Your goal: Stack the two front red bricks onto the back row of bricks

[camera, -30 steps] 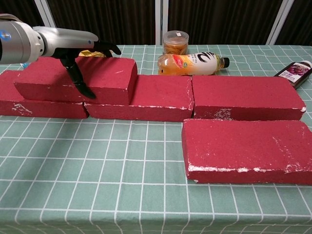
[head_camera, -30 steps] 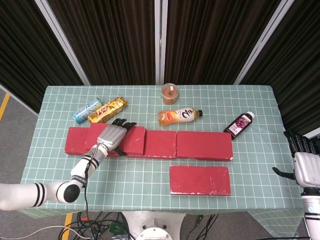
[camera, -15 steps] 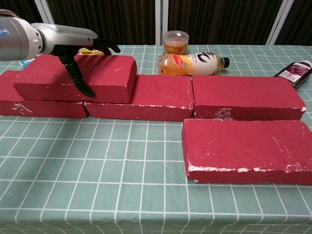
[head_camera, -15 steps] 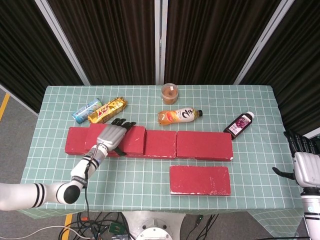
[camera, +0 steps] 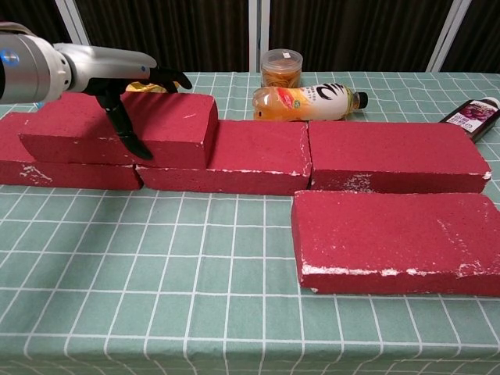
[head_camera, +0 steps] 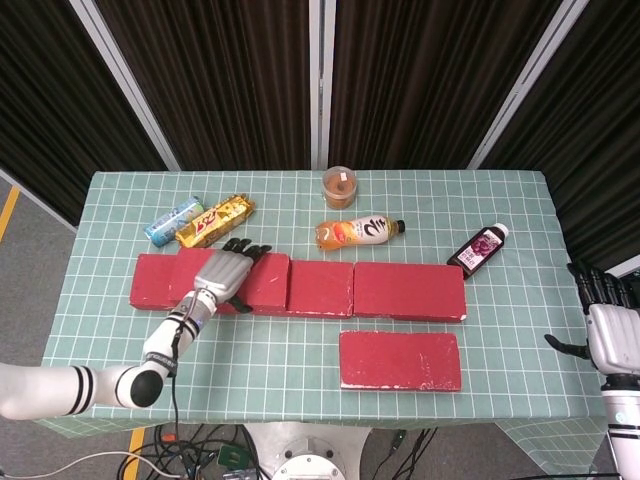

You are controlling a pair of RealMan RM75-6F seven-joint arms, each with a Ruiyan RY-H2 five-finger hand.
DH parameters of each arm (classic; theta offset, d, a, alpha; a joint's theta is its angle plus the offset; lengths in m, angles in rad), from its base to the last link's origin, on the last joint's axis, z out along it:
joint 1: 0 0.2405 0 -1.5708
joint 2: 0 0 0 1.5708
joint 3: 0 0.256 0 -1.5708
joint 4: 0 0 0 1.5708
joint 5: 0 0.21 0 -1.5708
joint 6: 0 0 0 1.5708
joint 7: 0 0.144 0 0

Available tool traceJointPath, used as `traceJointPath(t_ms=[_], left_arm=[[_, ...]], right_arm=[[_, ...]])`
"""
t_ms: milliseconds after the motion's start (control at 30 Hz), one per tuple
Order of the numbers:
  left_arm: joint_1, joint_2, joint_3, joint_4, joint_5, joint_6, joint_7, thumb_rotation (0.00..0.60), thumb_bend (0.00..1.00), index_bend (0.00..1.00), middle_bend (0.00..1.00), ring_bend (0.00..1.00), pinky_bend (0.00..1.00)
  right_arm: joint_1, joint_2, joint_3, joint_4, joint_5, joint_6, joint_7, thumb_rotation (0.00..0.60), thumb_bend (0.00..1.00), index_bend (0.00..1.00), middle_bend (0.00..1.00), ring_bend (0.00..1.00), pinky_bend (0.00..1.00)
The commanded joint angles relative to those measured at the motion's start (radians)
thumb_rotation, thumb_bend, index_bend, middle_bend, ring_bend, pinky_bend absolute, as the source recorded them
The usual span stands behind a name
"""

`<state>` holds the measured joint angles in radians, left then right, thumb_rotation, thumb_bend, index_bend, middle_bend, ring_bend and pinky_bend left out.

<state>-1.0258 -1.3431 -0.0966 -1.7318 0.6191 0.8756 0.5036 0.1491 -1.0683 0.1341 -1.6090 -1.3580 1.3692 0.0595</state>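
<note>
Red bricks fill the middle of the green checked worktop (head_camera: 300, 205). The left hand (head_camera: 224, 273) grips the stacked brick (camera: 168, 125), which rests on the left end of the back row (camera: 344, 156): its fingers (camera: 173, 77) reach over the brick's far top edge, while the thumb (camera: 125, 125) runs down the near face, so the brick sits clamped between them, overlapping the row's two leftmost bricks. Right of those fingers the row carries on bare, its top uncovered. The front brick (head_camera: 400, 360) lies flat on the worktop, well apart from the left fingers, near and to their right, just in front of the row's right end without clearly touching it. The right hand (head_camera: 605, 325) hangs off the worktop's right edge, well clear of every brick, its dark fingers (head_camera: 592, 278) spread upward and holding nothing. Beyond the left fingers lie a gold packet (head_camera: 214, 220) and a blue one (head_camera: 172, 221); farther right sit a jar (head_camera: 339, 187), an orange bottle (head_camera: 360, 232) on its side and a dark bottle (head_camera: 478, 249).
</note>
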Motion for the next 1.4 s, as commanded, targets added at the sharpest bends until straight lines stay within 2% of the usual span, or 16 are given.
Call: traceJointPath(t_ms=[33, 167, 300, 667, 800, 967, 1100, 1233, 1400], left_arm=[[-0.002, 0.001, 0.001, -0.001, -0.002, 0.001, 0.001, 0.6, 0.12, 0.06, 0.2, 0.0, 0.0], [-0.003, 0.007, 0.0, -0.005, -0.009, -0.002, -0.005, 0.6, 0.09, 0.05, 0.08, 0.0, 0.0], [-0.008, 0.013, 0.003, -0.01, -0.032, -0.012, -0.008, 0.6, 0.05, 0.04, 0.0, 0.0, 0.0], [-0.009, 0.024, 0.0, -0.032, -0.022, 0.001, -0.021, 0.6, 0.03, 0.02, 0.0, 0.0, 0.0], [0.004, 0.034, -0.01, -0.054, 0.013, 0.035, -0.035, 0.6, 0.02, 0.02, 0.0, 0.0, 0.0], [0.038, 0.121, -0.018, -0.145, 0.045, 0.092, -0.049, 0.6, 0.02, 0.02, 0.0, 0.0, 0.0], [0.118, 0.258, 0.007, -0.264, 0.103, 0.188, -0.067, 0.6, 0.02, 0.02, 0.0, 0.0, 0.0], [0.251, 0.381, 0.053, -0.34, 0.209, 0.299, -0.144, 0.6, 0.02, 0.02, 0.0, 0.0, 0.0], [0.439, 0.438, 0.141, -0.346, 0.422, 0.43, -0.272, 0.6, 0.02, 0.02, 0.0, 0.0, 0.0]], right_arm=[[0.001, -0.001, 0.001, 0.003, 0.003, -0.003, 0.0, 0.6, 0.0, 0.0, 0.0, 0.0, 0.0], [0.001, -0.003, 0.001, 0.005, 0.009, -0.007, -0.002, 0.6, 0.0, 0.0, 0.0, 0.0, 0.0], [0.001, -0.003, 0.002, 0.004, 0.011, -0.007, -0.003, 0.6, 0.0, 0.0, 0.0, 0.0, 0.0], [-0.002, -0.002, 0.003, 0.005, 0.014, -0.004, -0.002, 0.6, 0.0, 0.0, 0.0, 0.0, 0.0], [-0.002, 0.001, 0.002, 0.002, 0.007, -0.002, -0.001, 0.6, 0.0, 0.0, 0.0, 0.0, 0.0], [-0.003, 0.023, -0.01, -0.035, -0.019, 0.002, -0.02, 0.6, 0.0, 0.0, 0.0, 0.0, 0.0], [-0.012, 0.071, -0.03, -0.097, -0.096, 0.038, -0.046, 0.6, 0.0, 0.0, 0.0, 0.0, 0.0], [-0.008, 0.107, -0.061, -0.164, -0.168, 0.034, -0.093, 0.6, 0.0, 0.0, 0.0, 0.0, 0.0], [0.021, 0.127, -0.114, -0.256, -0.252, -0.04, -0.132, 0.6, 0.0, 0.0, 0.0, 0.0, 0.0]])
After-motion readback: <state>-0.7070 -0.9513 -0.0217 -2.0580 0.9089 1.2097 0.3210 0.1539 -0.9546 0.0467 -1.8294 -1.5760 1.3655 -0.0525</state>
